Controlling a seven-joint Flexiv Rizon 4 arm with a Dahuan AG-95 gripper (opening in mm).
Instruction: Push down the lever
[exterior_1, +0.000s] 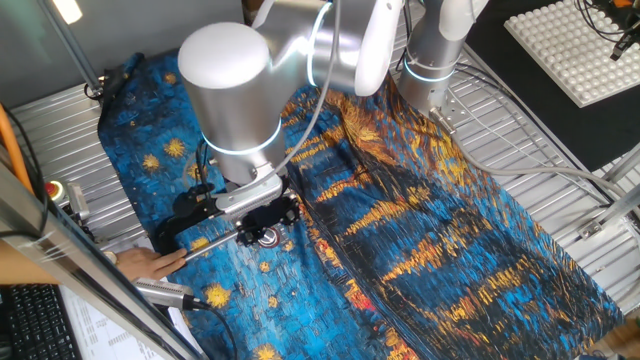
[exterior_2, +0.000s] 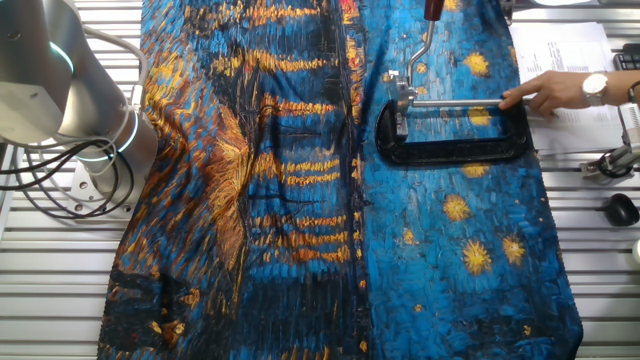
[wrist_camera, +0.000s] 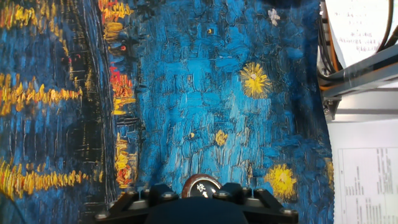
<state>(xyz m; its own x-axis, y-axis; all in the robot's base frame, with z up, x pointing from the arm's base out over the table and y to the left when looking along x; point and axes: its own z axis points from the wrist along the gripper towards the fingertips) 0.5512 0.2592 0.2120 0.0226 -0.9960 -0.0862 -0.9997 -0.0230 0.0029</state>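
A: Lying on the blue starry cloth, the black C-shaped clamp has a person's hand touching its long silver screw rod.

B: And the lever?

A: It rises tilted from the clamp's jointed end, its red cap at the frame's top edge in the other fixed view.

B: The gripper?

A: It hangs under the arm's silver wrist, just above the clamp. Its jaws stand about half open; the hand view shows them with cloth and a dark mount.
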